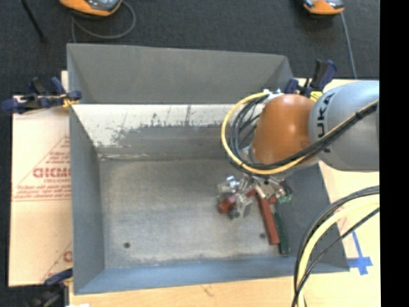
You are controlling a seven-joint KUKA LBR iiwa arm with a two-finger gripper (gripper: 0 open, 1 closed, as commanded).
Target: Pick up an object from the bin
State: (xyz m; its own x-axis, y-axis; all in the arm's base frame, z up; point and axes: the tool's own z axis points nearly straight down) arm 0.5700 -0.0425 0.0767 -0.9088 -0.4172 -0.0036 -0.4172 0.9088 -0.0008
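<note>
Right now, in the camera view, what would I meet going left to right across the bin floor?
small dark speck → small reddish-brown thing → long red stick → dark green strip lying along the stick's right side

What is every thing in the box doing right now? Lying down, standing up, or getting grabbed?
gripper: low in the right part of the bin, over the small red thing.
small red thing: on the bin floor under the gripper; can't tell if it is grabbed.
long red stick: lying flat and slanted near the right wall, not grabbed.
bin: upright, open on top.
</note>
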